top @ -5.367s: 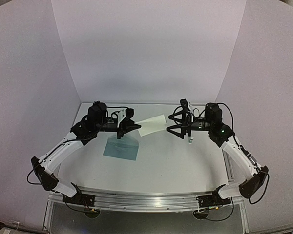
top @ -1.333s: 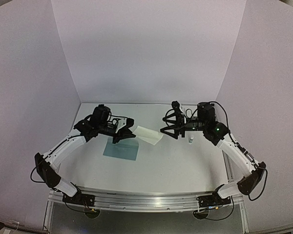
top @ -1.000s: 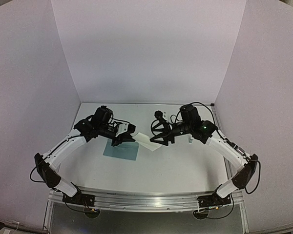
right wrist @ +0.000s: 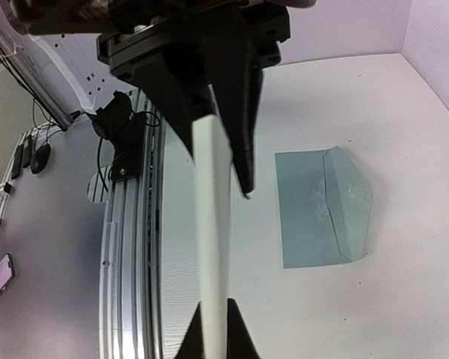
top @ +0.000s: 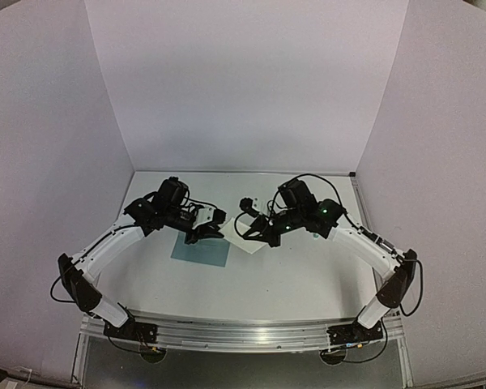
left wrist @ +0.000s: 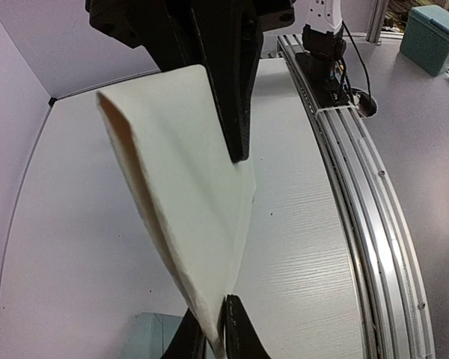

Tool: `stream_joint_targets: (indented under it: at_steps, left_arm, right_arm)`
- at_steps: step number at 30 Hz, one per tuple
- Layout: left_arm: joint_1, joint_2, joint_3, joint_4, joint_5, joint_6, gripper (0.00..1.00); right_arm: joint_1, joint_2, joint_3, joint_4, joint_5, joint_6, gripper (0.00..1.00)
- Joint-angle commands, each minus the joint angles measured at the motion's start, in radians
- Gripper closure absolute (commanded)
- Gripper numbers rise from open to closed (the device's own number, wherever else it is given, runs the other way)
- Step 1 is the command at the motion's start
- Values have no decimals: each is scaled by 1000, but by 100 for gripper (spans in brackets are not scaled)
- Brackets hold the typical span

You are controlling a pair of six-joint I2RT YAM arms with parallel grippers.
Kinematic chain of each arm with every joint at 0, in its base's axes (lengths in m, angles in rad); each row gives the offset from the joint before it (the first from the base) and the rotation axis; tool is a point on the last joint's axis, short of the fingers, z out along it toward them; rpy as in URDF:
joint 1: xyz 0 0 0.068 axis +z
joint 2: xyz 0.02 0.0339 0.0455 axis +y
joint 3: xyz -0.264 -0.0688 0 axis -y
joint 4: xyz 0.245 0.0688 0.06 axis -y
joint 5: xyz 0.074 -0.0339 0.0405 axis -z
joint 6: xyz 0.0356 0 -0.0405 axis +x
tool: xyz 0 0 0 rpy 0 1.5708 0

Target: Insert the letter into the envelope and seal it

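Between left claw [left wrist: 215, 329] and right claw [right wrist: 213, 333], letter [left wrist: 187, 194]

Letter [left wrist: 187, 194]: plain cream-white face, with a tan tint along its exposed edge. Envelope [right wrist: 322, 206]: teal blue-green, faintly mottled with lighter specks. Counter [top: 300, 275]: white with fine grey wood-grain streaks; left claw [top: 215, 232] and right claw [top: 252, 232] matte black, arms [top: 113, 243] white with black joints, walls [top: 243, 89] pale lilac, unpatterned.
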Motion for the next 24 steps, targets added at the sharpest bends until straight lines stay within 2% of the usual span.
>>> stream_joint_targets:
  at_steps: [1,3,4,6,8,12,17,21,24]
  left_arm:
    - [-3,-15,28,47,13,-59,58]
    - [5,-27,20,80,17,-106,36]
    - [15,-33,14,105,24,-138,29]
    - [37,-54,-8,157,33,-211,16]
    - [53,-84,-48,258,26,-287,10]
    - [63,-132,-131,479,-1,-518,6]
    - [64,-165,-213,706,-50,-845,6]
    - [63,-187,-286,928,-16,-977,7]
    - [63,-172,-293,1018,-5,-1053,9]
  right_arm:
    - [-1,5,48,-16,45,19,100]
    - [0,-5,47,-9,86,25,100]
    - [1,-12,47,-3,106,28,100]
    - [0,-31,39,24,146,42,100]
    - [0,-59,12,91,184,84,100]
    - [-2,-119,-91,317,194,192,100]
    - [-2,-174,-225,705,180,413,100]
    - [-2,-174,-284,949,166,536,100]
    - [-2,-142,-272,1044,120,587,100]
